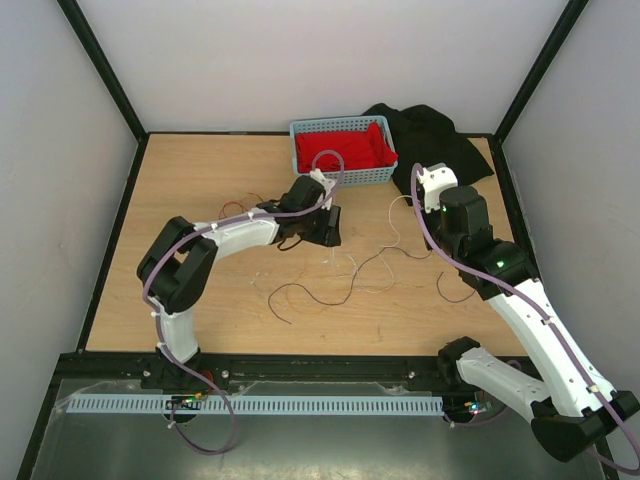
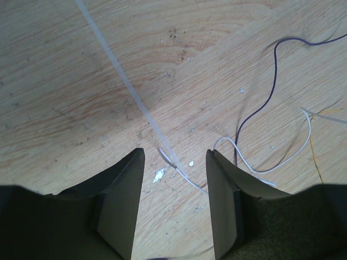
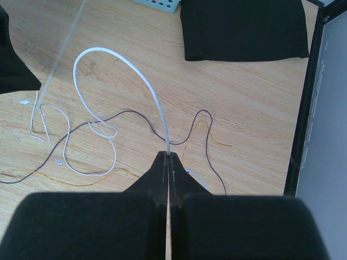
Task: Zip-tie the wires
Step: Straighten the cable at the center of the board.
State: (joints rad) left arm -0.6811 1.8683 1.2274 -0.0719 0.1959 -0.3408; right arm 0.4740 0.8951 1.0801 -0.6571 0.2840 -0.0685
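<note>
Wires (image 3: 130,111) are lying loose and curly across the middle of the wooden table (image 1: 200,180), spreading between the two arms; a dark strand (image 2: 271,92), a thin yellow strand (image 2: 314,157) and a white strand (image 3: 100,49) are crossing one another there. Zip tie (image 2: 133,89) is lying flat on the wood as a pale, straight strip, running diagonally in the left wrist view and passing into the gap between the fingers, its narrow end reaching towards the right-hand finger. Left gripper (image 2: 174,154) is hovering low over that end with jaws spread apart, gripping nothing; whether either finger is touching the strip cannot be told. Right gripper (image 3: 168,157) is sitting clenched on the white strand, fingers pressed together, the strand arching up and away from the tips in a tall loop before dropping back to the table and curling over the dark strand. Overhead, the right gripper is standing near the far right part of the table, well apart from the left one. Blue basket (image 1: 296,140) holding a red cloth (image 1: 350,148) is sitting at the far edge, with a black cloth (image 1: 440,135) just beside it on the right
</note>
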